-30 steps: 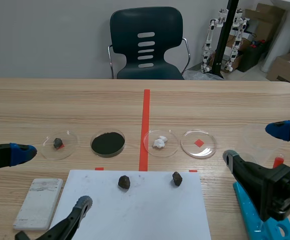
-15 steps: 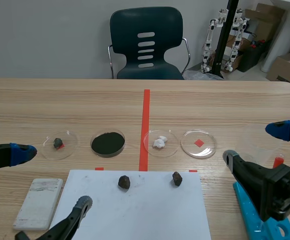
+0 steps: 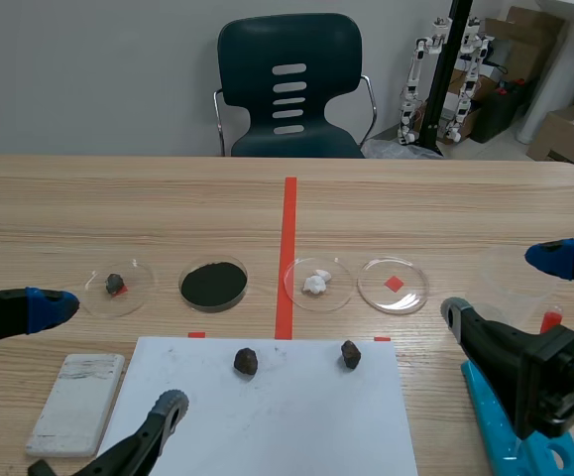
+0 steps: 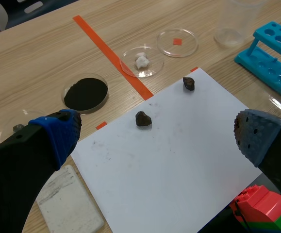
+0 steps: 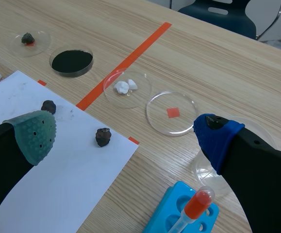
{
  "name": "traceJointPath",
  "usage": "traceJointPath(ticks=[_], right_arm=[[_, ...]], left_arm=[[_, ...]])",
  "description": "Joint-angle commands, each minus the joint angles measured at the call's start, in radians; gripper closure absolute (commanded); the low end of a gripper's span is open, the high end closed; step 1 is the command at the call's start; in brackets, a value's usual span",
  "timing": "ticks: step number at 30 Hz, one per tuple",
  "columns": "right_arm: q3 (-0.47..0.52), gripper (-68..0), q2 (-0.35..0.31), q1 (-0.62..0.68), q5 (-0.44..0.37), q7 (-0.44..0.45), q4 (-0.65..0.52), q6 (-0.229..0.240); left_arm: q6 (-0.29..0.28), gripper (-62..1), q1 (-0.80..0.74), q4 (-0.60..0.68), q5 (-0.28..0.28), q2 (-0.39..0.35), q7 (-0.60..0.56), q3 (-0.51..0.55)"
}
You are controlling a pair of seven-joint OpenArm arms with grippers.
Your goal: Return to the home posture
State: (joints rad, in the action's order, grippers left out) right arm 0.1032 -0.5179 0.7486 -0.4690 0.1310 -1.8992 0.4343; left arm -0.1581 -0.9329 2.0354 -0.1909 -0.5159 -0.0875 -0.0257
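1. The task names no object to carry. Its thing is the pair of arms themselves, so I judge there is nowhere to take hold and no load to weigh; both look like stiff black linkages that would travel unloaded.
2. The left tool (image 3: 108, 357) is spread wide with nothing between its pads. It hangs low over the near left corner of the white sheet (image 3: 267, 426), and the left wrist view shows the paper and two dark lumps through its gap (image 4: 155, 133).
3. The right tool (image 3: 505, 288) is likewise parted and empty. It sits low at the right side of the tabletop (image 3: 415, 198), just above the blue tube rack (image 3: 500, 436); the right wrist view (image 5: 124, 133) shows nothing between its fingers.
4. Each tool has two thick black fingers, one tipped with a blue pad and the other with a dotted grey-green one.
5. What matters for handling is what lies near — the rack holds a red-capped tube (image 5: 197, 204) close under the right tool, and it looks light and easy to tip.
6. Two dark lumps (image 3: 246, 361) (image 3: 350, 353) rest on the sheet's far edge, ahead of both tools.
7. Beyond them stands a row of clear dishes; the black powder dish (image 3: 213, 285) and the dish of white bits (image 3: 341, 293) look thin and likely to slide if brushed.
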Motion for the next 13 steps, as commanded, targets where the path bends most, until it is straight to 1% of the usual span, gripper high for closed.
traceJointPath(ticks=[1,9,13], right_arm=[[0.008,-59.1,-0.003,-0.001,-0.01,0.018,-0.02,0.001],[0.008,-59.1,-0.003,-0.001,-0.01,0.018,-0.02,0.001],[0.008,-59.1,-0.003,-0.001,-0.01,0.018,-0.02,0.001]], left_arm=[[-0.003,-62.3,0.005,0.004,-0.007,0.0,-0.021,-0.006],[-0.004,-62.3,0.005,0.004,-0.007,0.0,-0.021,-0.006],[-0.018,-62.3,0.005,0.004,-0.007,0.0,-0.021,-0.006]])
